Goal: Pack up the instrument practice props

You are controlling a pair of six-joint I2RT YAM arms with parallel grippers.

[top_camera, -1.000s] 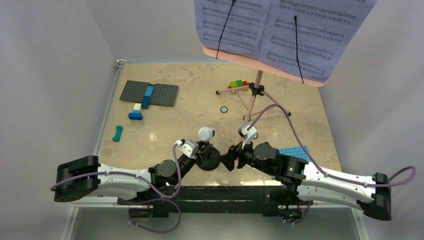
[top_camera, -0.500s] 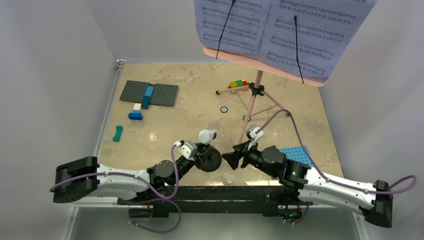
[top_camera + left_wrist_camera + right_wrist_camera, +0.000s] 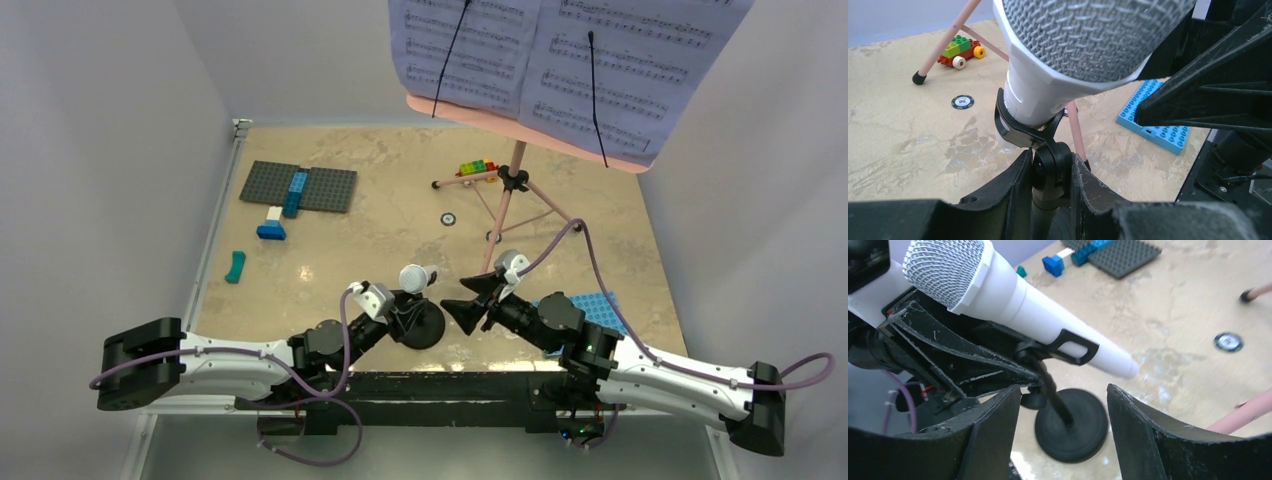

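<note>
Microphone (image 3: 413, 276) tilted in the clip of the mic stand (image 3: 422, 326), near middle of the table (image 3: 330, 250). Left gripper (image 3: 1050, 172) clenched on the stand's stem under the clip. Right gripper (image 3: 460, 298) spread wide just right, not touching. Pink music stand (image 3: 497, 235) and blue plate (image 3: 592, 303) close on the right. Green piece and blue-and-white bricks far left, before the grey plate (image 3: 320, 185).

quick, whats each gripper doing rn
left gripper: closed on the mic stand.
right gripper: open, holding nothing, close to the microphone.
</note>
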